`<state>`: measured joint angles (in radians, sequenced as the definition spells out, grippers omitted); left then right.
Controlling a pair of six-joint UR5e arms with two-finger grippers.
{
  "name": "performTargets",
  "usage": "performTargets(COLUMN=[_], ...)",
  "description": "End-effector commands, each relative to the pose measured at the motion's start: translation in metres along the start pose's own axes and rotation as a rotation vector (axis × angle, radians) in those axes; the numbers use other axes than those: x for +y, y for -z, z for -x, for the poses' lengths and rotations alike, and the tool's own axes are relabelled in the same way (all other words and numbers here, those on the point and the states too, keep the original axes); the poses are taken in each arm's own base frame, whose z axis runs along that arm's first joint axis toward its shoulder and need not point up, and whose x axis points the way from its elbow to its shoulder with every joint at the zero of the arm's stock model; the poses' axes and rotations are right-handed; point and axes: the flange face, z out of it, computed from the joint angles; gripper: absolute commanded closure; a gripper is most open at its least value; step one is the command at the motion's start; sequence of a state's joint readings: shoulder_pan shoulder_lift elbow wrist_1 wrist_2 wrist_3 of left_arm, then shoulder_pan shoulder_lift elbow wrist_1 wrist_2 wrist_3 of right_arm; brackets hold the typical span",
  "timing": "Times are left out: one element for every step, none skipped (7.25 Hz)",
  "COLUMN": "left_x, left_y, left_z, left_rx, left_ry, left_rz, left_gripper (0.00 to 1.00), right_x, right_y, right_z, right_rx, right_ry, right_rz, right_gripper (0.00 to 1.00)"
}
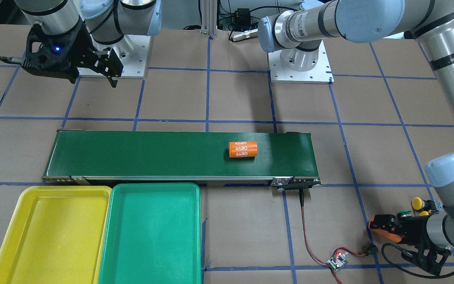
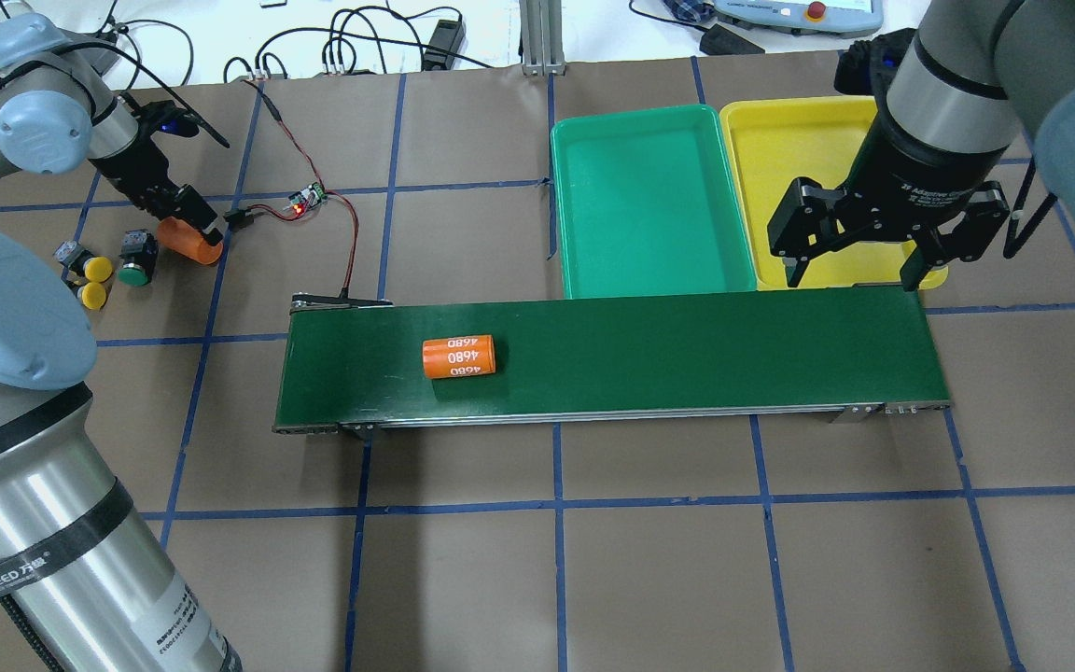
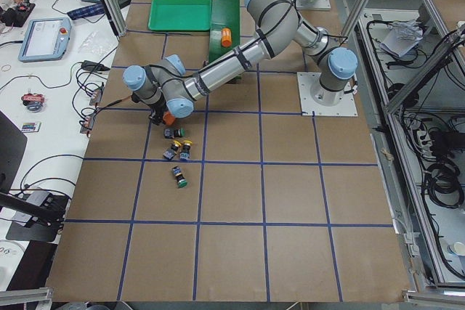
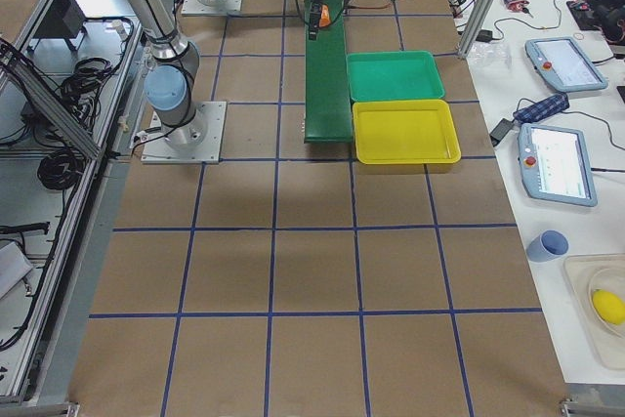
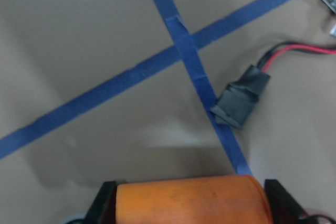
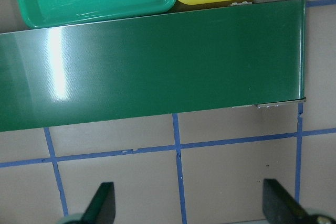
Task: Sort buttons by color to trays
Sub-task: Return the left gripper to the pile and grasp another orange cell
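Observation:
Two yellow-capped buttons [image 2: 97, 269] [image 2: 91, 295] and a green-capped button [image 2: 134, 274] lie on the table at the far left. A second green button [image 3: 179, 176] shows only in the exterior left view. My left gripper [image 2: 190, 224] is next to them, low over the table, just starting to close on an orange cylinder [image 5: 189, 200]. My right gripper [image 2: 850, 271] is open and empty, above the conveyor's right end by the yellow tray [image 2: 799, 149]. The green tray [image 2: 649, 196] stands beside it. Both trays hold nothing.
A long dark-green conveyor belt [image 2: 687, 345] crosses the middle, with a second orange cylinder marked 4680 [image 2: 459, 356] lying on its left part. A small circuit board [image 2: 307, 197] with red and black wires runs to the belt's left end.

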<state>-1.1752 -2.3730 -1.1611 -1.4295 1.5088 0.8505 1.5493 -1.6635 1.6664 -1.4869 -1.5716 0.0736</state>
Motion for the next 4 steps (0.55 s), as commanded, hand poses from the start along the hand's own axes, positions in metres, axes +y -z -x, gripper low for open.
performTargets(left_x=[0.009,0.018,0.038,0.043], left_y=[0.024,0.042,0.066,0.062], left_z=[-0.032,-0.052,-0.087,-0.152], left_rx=[0.039,0.053,0.123,0.175], left_ry=[0.103,0.157,0.288,0.382], left_rz=[0.051,0.070,0.125,0.201], left_gripper=[1.00,1.00,1.00,1.00], right_x=[0.001,0.001,0.001,0.002], right_y=[0.000,-0.001,-0.001,-0.001], right_z=[0.001,0.001,0.001,0.001], right_rx=[-0.001,0.001,-0.001,0.001], right_ry=[0.002,0.002,0.002,0.002], right_rz=[0.001,0.002,0.002,0.004], right_gripper=[0.00,0.00,0.00,0.00])
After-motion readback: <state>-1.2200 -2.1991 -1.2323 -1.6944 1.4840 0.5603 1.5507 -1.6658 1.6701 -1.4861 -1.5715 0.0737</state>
